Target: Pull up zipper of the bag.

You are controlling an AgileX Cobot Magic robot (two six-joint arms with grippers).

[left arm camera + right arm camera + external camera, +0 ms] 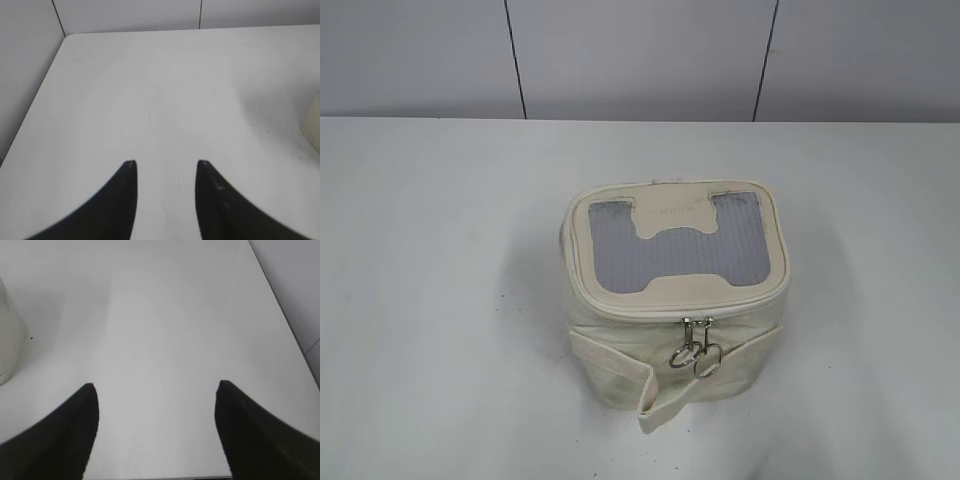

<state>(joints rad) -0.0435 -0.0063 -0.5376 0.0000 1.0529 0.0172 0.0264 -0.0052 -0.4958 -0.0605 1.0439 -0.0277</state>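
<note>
The cream-white bag [675, 300] stands in the middle of the table in the exterior view, its lid with the grey mesh window [677, 245] facing up. The zipper [620, 307] runs round the lid rim. Its two silver sliders [697, 325] sit side by side at the front, ring pulls [696, 357] hanging down. A loose cream strap [650, 395] hangs at the front. No gripper shows in the exterior view. My left gripper [166, 164] is open over bare table; the bag's edge [312, 125] shows at far right. My right gripper [155, 385] is open, with the bag's edge [10, 340] at far left.
The white table [440, 300] spreads around the bag. A grey panelled wall [640, 55] stands behind it. The table's left edge [35, 100] shows in the left wrist view and its right edge [280, 305] in the right wrist view.
</note>
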